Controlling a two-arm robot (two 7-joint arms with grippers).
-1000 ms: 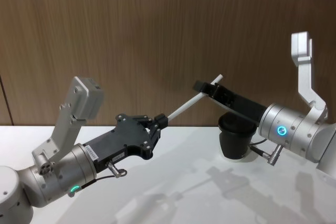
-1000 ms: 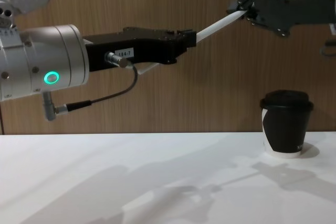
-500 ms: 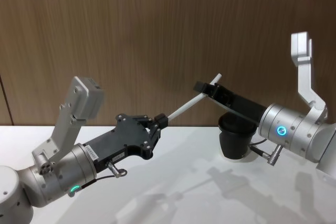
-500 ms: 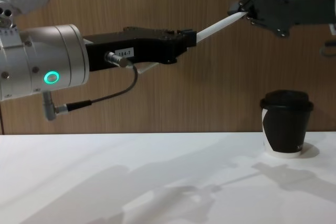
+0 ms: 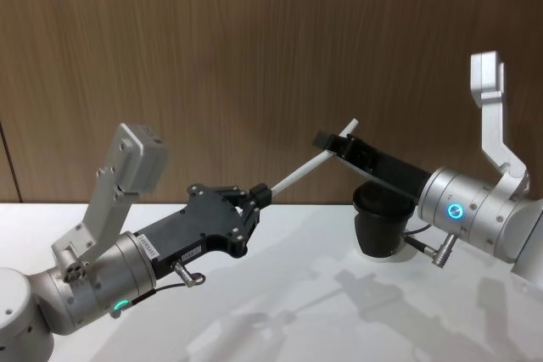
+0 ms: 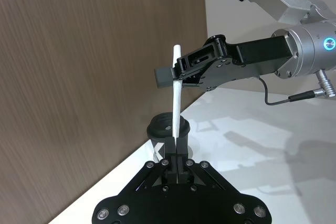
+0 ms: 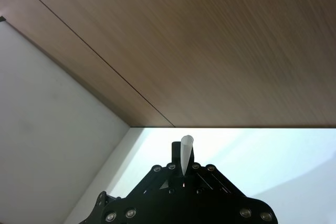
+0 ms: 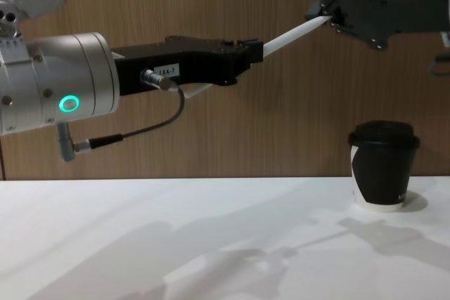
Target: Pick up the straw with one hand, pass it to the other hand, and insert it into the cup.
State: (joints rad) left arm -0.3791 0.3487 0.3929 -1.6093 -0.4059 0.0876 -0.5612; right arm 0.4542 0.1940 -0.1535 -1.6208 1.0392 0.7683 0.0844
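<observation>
Spanning the gap between two raised grippers, the straw (image 5: 299, 173) is held in mid-air, slanting upward from left to right, well above the white table (image 5: 297, 303). It is clamped partway along in the closed jaws of the left gripper (image 5: 261, 193), its lower end sticking out behind them. Its upper part is pinched by the right gripper (image 5: 325, 140), whose fingers appear closed on it, with a short tip left showing beyond them. The cup (image 5: 379, 228), lid on, is seen standing on the table at the right, lower than both grippers. The pick-up is judged done and the handover half made: release by the left gripper and insertion into the cup are left.
</observation>
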